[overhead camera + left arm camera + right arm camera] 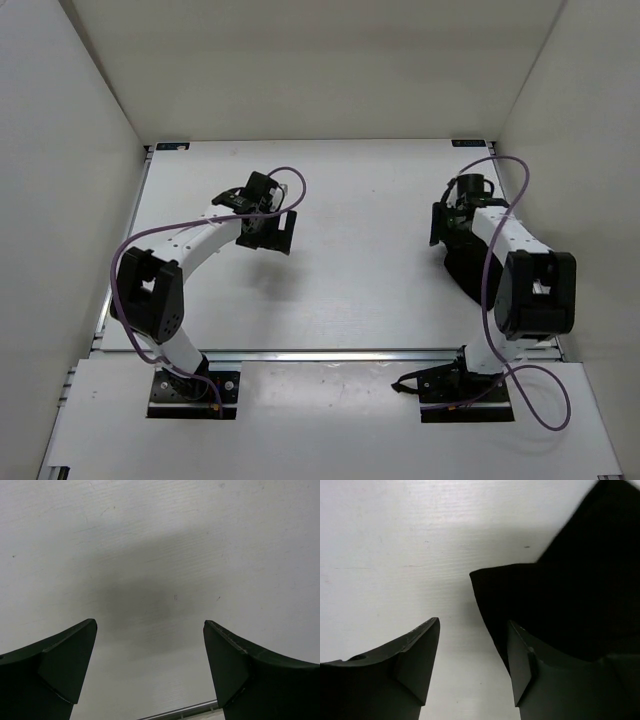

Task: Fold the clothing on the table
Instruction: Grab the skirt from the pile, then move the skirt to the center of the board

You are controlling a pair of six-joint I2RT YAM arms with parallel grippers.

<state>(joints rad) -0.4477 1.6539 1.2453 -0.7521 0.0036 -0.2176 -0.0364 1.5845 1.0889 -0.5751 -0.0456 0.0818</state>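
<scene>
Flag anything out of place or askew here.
The soft black fabric garment lies off-centre near the right side of the flat white table, partly under the right arm, one corner jutting askew. Nothing looks spilled or damaged.

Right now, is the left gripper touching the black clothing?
Apart. The top view shows the left gripper on the left of the table and the clothing far right, with bare white surface between them.

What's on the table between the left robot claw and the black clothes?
Nothing: only bare white table lies between the left gripper and the clothing, as the top view shows.
</scene>
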